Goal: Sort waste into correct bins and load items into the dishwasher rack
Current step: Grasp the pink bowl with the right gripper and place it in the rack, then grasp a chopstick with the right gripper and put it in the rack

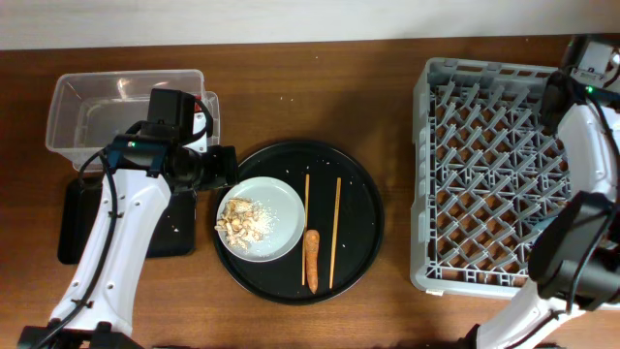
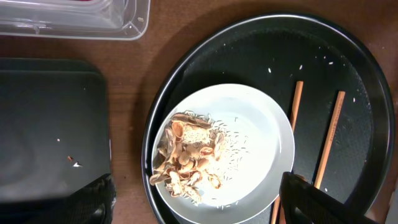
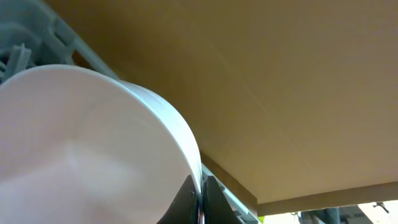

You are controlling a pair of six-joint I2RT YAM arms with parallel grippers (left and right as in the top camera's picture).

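Observation:
The pale grey-blue plate [image 1: 276, 218] lies on the round black tray [image 1: 360, 199] with beige food scraps [image 1: 239, 221] on its left half. An orange carrot piece [image 1: 311, 259] lies beside it. My left gripper [image 2: 199, 208] is open, its fingers spread by the plate's [image 2: 249, 124] far left edge. My right gripper [image 3: 202, 186] is shut on the rim of the white bowl [image 3: 81, 143], held at the far right corner of the grey dishwasher rack [image 1: 484, 174]. The clear tub [image 1: 97, 107] and the black rectangular tray [image 1: 77, 228] sit at the left. The tissue and cup are out of view.
Two wooden chopsticks [image 1: 336, 233] lie on the round tray right of the plate. The left arm [image 1: 126, 213] reaches over the rectangular tray. A bit of red shows inside the tub's right end [image 1: 201, 118]. The right arm [image 1: 581, 194] runs along the rack's right side.

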